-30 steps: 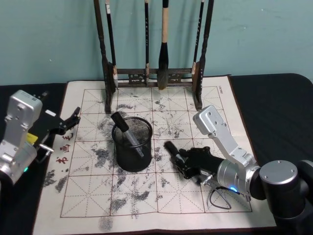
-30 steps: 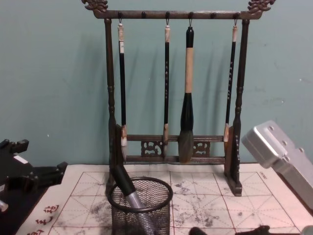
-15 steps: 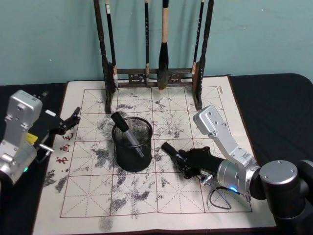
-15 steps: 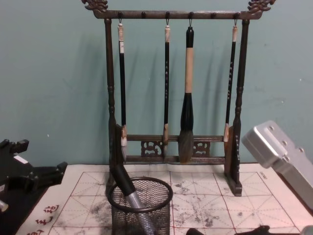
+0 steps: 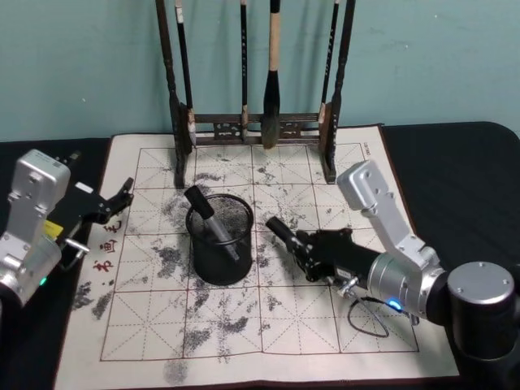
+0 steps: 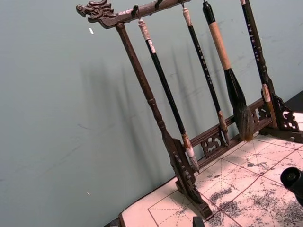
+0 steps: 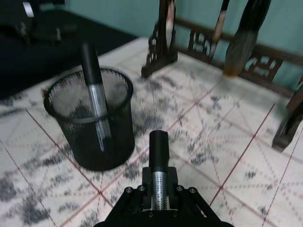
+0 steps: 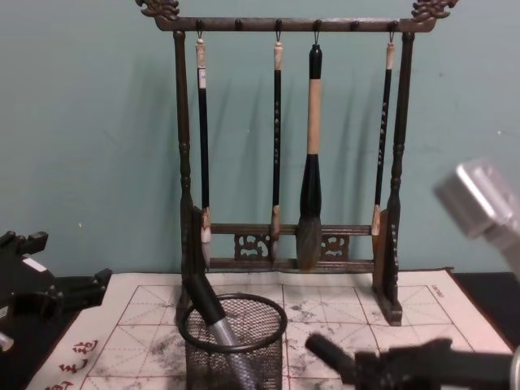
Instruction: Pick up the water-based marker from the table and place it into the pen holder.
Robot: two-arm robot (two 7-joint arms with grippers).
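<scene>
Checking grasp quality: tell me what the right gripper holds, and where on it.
The right gripper holds the marker by its silver barrel, black cap end protruding.

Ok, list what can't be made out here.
- Marker, rear end: right wrist view, buried in the right gripper shut on it.
- Pen holder, base: chest view, cut off by the bottom edge.
- Left gripper, parked beside the mat: its body, chest view, cut by the left edge.

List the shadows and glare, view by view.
Chest view: the tall dark wooden brush rack throws soft shadows on the teal wall; left wrist view: the same shadows; right wrist view: a highlight on the silver marker barrel in the black wire-mesh pen holder.
</scene>
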